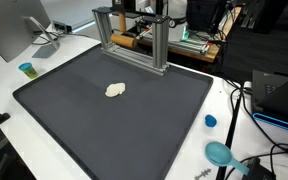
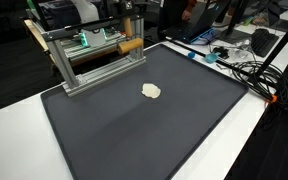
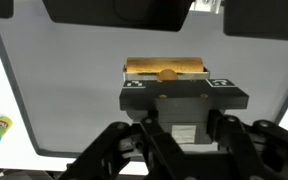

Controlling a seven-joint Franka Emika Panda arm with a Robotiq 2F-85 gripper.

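The fingers (image 3: 182, 95) are seen in the wrist view as a dark block with black linkages below it, entering from the lower edge. They are partly open. Just above them in that view a tan wooden bar (image 3: 164, 67) lies crosswise, and whether it is touched cannot be told.

In both exterior views the bar (image 2: 131, 45) is found at the silver aluminium frame (image 1: 134, 58), which stands upright at the far edge of a large black rectangular mat (image 1: 104, 130). The mat is laid on a white bench (image 1: 4, 95).

A small cream-coloured lump (image 1: 115, 90) lies alone near the middle of the mat, well apart from the frame and the bar.

Off the mat, a small blue round cap (image 1: 210, 121) and a teal round dish (image 1: 219, 153) are seen on the bench near one corner. A small yellow-green tub with a teal lid (image 1: 26, 69) stands on the bench beyond the opposite side.
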